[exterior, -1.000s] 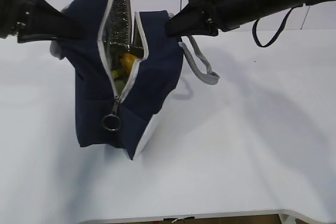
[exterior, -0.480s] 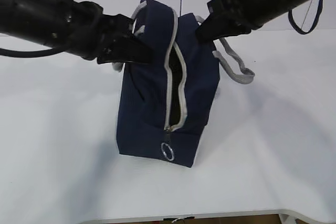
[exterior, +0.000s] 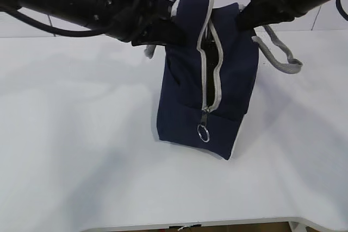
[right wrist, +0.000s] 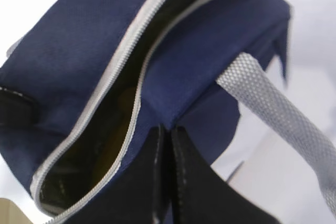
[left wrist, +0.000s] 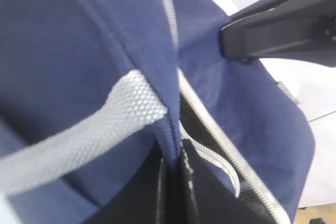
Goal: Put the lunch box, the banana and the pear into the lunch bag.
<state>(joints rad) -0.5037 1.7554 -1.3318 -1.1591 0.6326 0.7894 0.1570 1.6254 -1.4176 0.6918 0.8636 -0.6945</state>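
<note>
The left gripper (exterior: 163, 30) is pinching a fold of navy fabric at the lunch bag (exterior: 185, 96) top, jaws pressed together on the cloth; the right gripper (exterior: 246, 16) is doing the same on the opposite side. Both arms are reaching in low and nearly level, holding the bag upright between them just above the table (exterior: 81, 150). The zipper (exterior: 211, 63) is gaping only narrowly — something yellow is showing inside. To do this well, I judge both grips should be easing apart evenly, keeping the bag upright.
</note>
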